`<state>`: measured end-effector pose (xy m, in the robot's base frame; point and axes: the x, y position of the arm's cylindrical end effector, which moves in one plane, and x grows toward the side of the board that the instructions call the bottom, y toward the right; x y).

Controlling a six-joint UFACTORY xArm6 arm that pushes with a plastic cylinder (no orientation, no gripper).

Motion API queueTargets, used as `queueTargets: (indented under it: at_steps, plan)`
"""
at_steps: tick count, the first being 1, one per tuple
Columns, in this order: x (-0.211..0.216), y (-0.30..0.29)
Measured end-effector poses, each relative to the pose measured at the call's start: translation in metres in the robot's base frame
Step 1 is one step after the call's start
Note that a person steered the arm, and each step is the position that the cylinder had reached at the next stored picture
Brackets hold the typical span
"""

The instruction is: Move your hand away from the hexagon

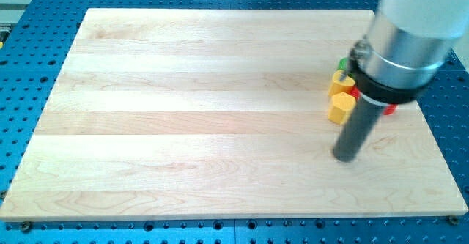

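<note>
My own arm (407, 42) runs off the view's top edge and covers most of the red block (389, 109), the green block (342, 64) and part of a second yellow block (338, 80); their shapes I cannot tell.

Yellow hexagon (339, 108), red block (390, 109), green block (341, 64), pale wooden board (205, 119).

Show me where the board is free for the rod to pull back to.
Free: everything from my tip to the view's left edge, and the strip below it. Crowded: the view's right, where the yellow hexagon, another yellow block, green and red pieces cluster.
</note>
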<state>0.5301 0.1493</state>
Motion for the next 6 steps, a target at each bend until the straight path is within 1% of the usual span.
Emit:
queueTargets:
  at_steps: [1,3,5,6]
  plan:
    - [-0.038,0.001]
    - [-0.052,0.010]
    - [-0.054,0.016]
    - [-0.011,0.005]
